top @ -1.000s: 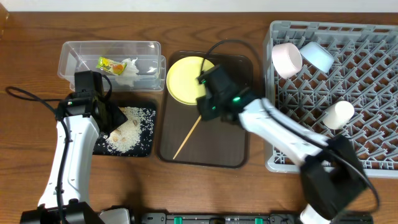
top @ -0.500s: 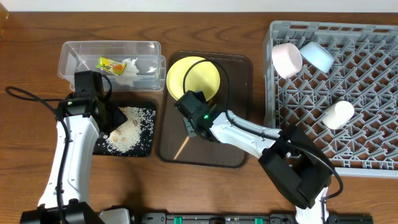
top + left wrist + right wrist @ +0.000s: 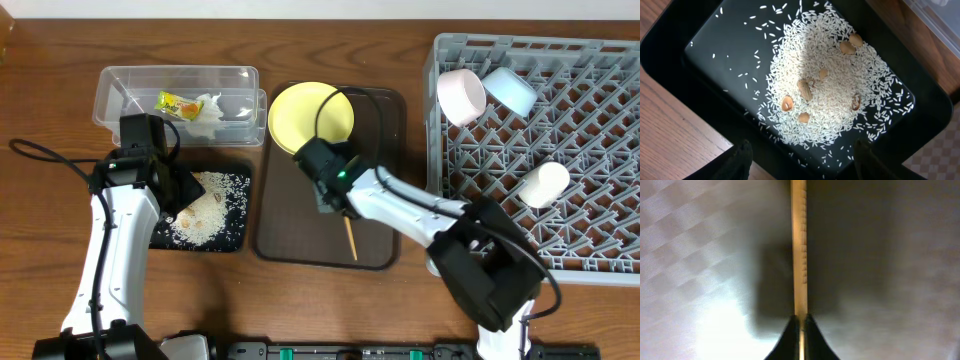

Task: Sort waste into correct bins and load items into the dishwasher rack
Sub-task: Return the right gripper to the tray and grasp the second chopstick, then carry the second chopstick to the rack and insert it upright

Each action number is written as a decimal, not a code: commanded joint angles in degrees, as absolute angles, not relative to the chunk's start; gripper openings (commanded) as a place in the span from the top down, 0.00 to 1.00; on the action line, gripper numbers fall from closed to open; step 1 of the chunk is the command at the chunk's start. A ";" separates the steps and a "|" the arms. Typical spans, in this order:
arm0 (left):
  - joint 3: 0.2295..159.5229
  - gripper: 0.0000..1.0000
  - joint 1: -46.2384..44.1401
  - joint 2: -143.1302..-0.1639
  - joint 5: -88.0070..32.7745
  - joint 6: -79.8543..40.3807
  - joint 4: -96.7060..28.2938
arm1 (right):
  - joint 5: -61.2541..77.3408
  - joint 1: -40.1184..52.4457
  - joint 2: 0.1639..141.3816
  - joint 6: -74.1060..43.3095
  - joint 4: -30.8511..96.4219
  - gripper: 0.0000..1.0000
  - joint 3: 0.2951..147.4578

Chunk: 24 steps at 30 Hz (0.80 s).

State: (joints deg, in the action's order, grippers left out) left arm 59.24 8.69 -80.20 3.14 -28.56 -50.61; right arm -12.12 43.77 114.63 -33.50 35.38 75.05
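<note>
My right gripper [image 3: 338, 208] is shut on a thin wooden chopstick [image 3: 350, 240] low over the dark brown tray [image 3: 290, 245]. In the right wrist view the chopstick [image 3: 799, 245] runs straight out from the closed gripper [image 3: 799, 322]. The yellow plate [image 3: 305, 115] lies at the tray's far end. My left gripper [image 3: 802, 160] hangs open over the black tray [image 3: 715, 30], above a heap of rice [image 3: 825, 90] with nut shells. In the clear tub [image 3: 130, 85] lie the wrapper [image 3: 178, 102] and tissue [image 3: 208, 112]. A light pink bowl [image 3: 461, 95], a light blue bowl [image 3: 510, 90] and a white cup [image 3: 543, 184] sit in the grey rack [image 3: 600, 230].
The black tray [image 3: 235, 235] lies just left of the brown tray, the tub behind it. The rack fills the right side of the table. The right arm's cable loops over the plate. Bare wood runs along the front edge.
The right gripper has closed on the chopstick, which lay slanted on the brown tray and now points toward the tray's front. The left arm has not moved.
</note>
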 commanded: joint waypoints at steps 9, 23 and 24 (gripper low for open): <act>59.90 0.32 8.93 -79.72 3.44 -28.84 -50.70 | -11.29 32.18 101.36 -25.87 37.58 0.99 74.26; 59.90 0.32 8.93 -79.72 3.46 -28.84 -50.48 | 4.40 26.87 96.47 -17.45 37.95 0.69 74.11; 59.90 0.32 8.93 -79.72 3.46 -28.84 -50.50 | 4.40 27.64 97.78 -17.45 38.04 0.68 74.11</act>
State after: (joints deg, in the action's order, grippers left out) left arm 59.24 8.69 -80.20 3.14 -28.56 -50.52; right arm 0.21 25.76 94.67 -19.00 37.76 74.41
